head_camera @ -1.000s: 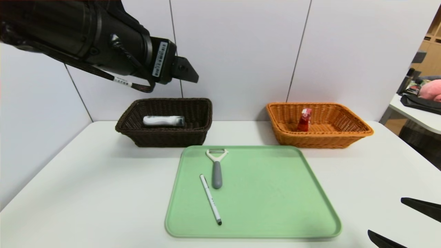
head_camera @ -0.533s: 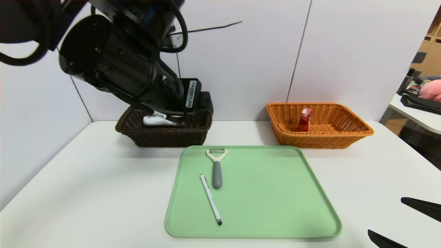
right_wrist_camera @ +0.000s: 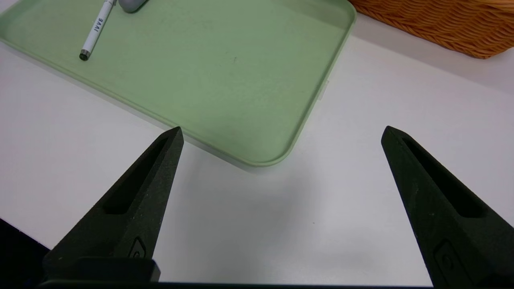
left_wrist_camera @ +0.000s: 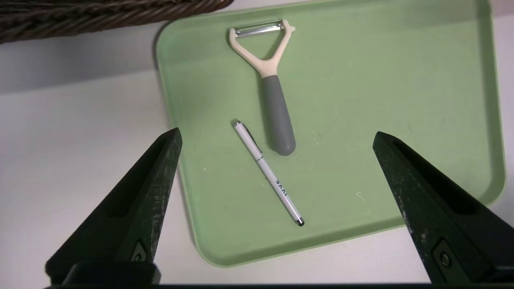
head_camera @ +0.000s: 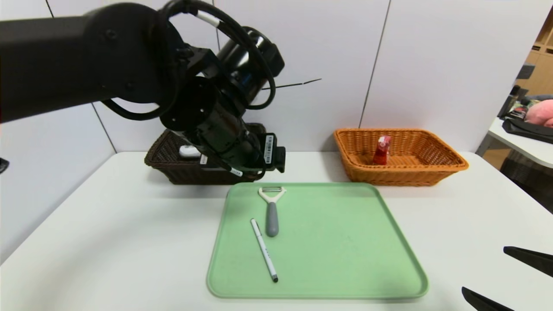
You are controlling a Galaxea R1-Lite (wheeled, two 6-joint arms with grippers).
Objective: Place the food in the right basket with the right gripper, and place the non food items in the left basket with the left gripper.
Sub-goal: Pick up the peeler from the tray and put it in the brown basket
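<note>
On the green tray [head_camera: 337, 242] lie a grey-handled peeler [head_camera: 271, 214] and a white pen [head_camera: 264, 250]. My left gripper [left_wrist_camera: 277, 132] hangs open high above them, with the peeler [left_wrist_camera: 275, 108] and pen [left_wrist_camera: 267, 172] showing between its fingers. That arm covers part of the dark brown left basket [head_camera: 185, 175], where a white item [head_camera: 188, 151] lies. The orange right basket [head_camera: 436, 170] holds a red packet [head_camera: 382, 150]. My right gripper [head_camera: 484, 270] rests open and empty over the table by the tray's near right corner [right_wrist_camera: 257, 160].
The white table [head_camera: 108, 242] carries both baskets at the back against the wall, with the tray in front of them. A second table with bags [head_camera: 527, 129] stands off to the right. The orange basket's wall [right_wrist_camera: 449, 28] shows beyond the right gripper [right_wrist_camera: 282, 128].
My left arm has swung down and to the right, from high above the dark basket to over the tray's far left part. The right arm, peeler and pen have not moved.
</note>
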